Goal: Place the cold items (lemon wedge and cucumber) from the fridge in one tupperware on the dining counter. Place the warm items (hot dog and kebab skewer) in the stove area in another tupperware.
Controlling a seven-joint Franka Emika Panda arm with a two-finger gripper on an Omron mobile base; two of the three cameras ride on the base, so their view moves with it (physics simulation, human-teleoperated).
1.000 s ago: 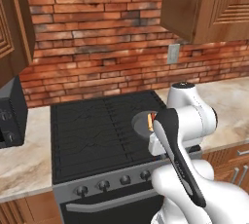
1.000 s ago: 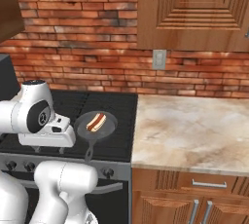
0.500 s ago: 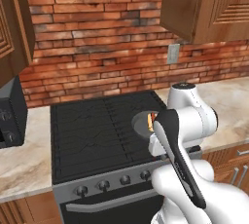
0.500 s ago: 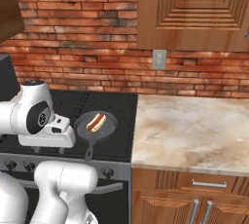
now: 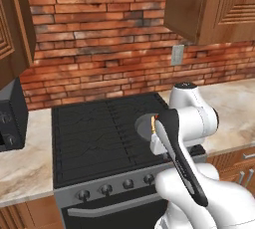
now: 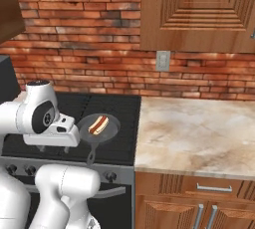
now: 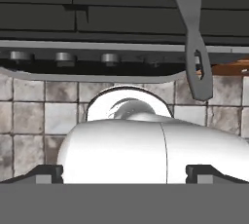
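The hot dog (image 6: 98,124), a reddish sausage in a pale bun, lies in a dark frying pan (image 6: 105,132) on the right side of the black stove (image 6: 122,106). In the left base view my arm covers most of the pan (image 5: 143,122). My gripper (image 6: 55,148) hangs just left of the pan at the stove's front edge, pointing down, open and holding nothing. In the hand view the gripper (image 7: 125,173) has its tips set wide apart, and the pan's handle (image 7: 197,57) juts out over the stove's knobs. The kebab skewer, tupperware, fridge, lemon wedge, cucumber and dining counter are out of view.
A beige stone counter (image 6: 199,133) over wooden drawers runs to the right of the stove. A black microwave (image 5: 11,118) stands on the counter to the left. Wooden wall cabinets (image 6: 199,9) hang above, against a brick wall.
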